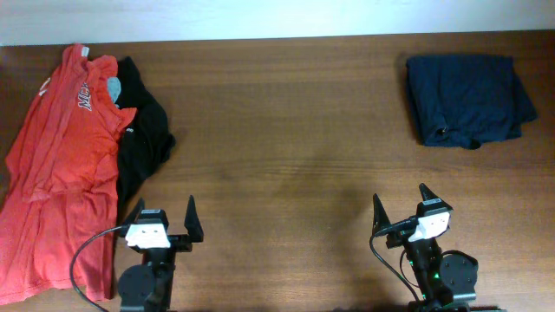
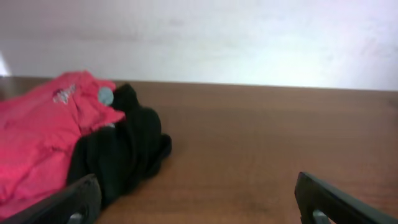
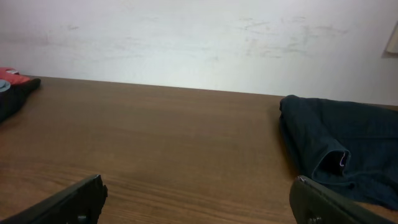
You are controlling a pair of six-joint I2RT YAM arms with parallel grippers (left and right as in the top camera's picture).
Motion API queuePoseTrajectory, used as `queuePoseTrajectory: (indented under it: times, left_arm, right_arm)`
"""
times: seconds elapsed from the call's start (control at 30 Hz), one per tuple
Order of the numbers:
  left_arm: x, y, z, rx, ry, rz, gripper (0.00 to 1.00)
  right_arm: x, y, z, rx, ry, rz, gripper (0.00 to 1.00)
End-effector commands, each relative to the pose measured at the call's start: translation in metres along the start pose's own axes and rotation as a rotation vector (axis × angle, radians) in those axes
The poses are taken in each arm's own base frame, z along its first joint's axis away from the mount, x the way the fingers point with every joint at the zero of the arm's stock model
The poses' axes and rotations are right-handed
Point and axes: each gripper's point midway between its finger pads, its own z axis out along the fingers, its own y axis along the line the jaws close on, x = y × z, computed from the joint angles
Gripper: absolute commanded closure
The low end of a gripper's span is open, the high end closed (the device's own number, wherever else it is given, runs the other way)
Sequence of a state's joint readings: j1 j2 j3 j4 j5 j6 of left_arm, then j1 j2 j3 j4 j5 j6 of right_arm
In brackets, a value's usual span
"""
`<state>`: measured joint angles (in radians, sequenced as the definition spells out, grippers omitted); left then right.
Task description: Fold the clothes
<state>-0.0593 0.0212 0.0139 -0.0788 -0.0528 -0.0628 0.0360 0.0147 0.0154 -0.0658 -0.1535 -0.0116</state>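
A red shirt [image 1: 56, 165] lies spread out at the left side of the table, partly over a black garment [image 1: 143, 139]. Both also show in the left wrist view, the red shirt [image 2: 37, 137] beside the black garment [image 2: 121, 149]. A folded dark navy garment [image 1: 468, 97] lies at the back right and shows in the right wrist view [image 3: 348, 149]. My left gripper [image 1: 165, 215] is open and empty near the front edge, just right of the red shirt. My right gripper [image 1: 401, 204] is open and empty near the front edge, well in front of the navy garment.
The wooden table [image 1: 286, 139] runs between the two piles. A white wall [image 3: 199, 43] stands behind the table's far edge.
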Motion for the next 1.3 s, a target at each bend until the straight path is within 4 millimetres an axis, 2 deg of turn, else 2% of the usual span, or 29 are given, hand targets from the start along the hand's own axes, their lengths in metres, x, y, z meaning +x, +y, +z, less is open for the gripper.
queuePoseTrajectory:
  times: [0.0, 0.17, 1.27]
  left_arm:
    - [0.0000, -0.0004, -0.0006, 0.006, -0.006, 0.033, 0.01]
    - [-0.0002, 0.0005, -0.0006, 0.002, -0.007, 0.110, 0.01]
    - [-0.0007, 0.0005, -0.0005, 0.002, -0.009, 0.112, 0.01]
  right_arm:
    - [0.0025, -0.0036, 0.0001, 0.019, 0.001, 0.006, 0.02]
    - [0.0025, -0.0036, 0.0001, 0.019, 0.001, 0.006, 0.01]
    - [0.0024, -0.0036, 0.0000, 0.019, 0.000, 0.006, 0.01]
